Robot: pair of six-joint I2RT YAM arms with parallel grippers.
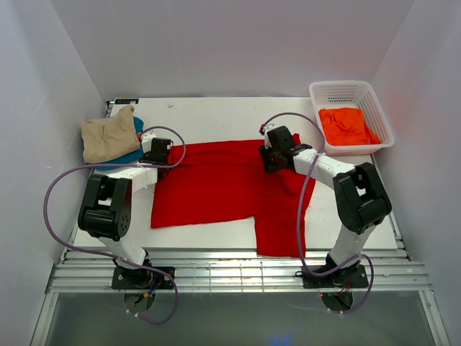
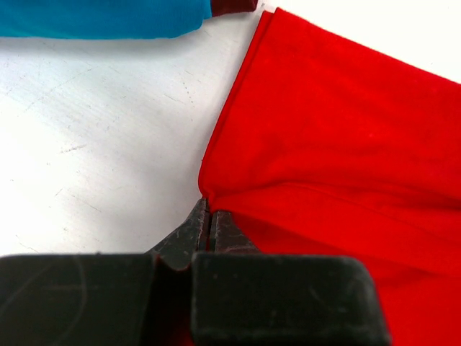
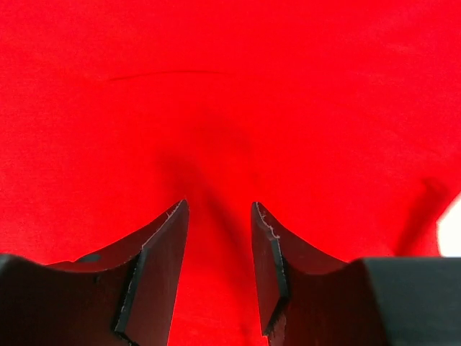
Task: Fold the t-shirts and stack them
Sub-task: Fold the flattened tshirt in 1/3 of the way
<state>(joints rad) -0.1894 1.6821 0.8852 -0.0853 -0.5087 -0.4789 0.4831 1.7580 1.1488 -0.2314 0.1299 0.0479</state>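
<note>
At counter centre, red t-shirt lies spread flat. Left jaws together, clamped on its left edge. Right jaws apart, tips just above the cloth near its far edge. Far left, tan t-shirt on teal t-shirt; far right, orange t-shirt in white basket.

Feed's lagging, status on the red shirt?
Left gripper shut on red shirt edge. Right gripper open, fingers just above cloth. Right arm's cable crosses above shirt.
</note>
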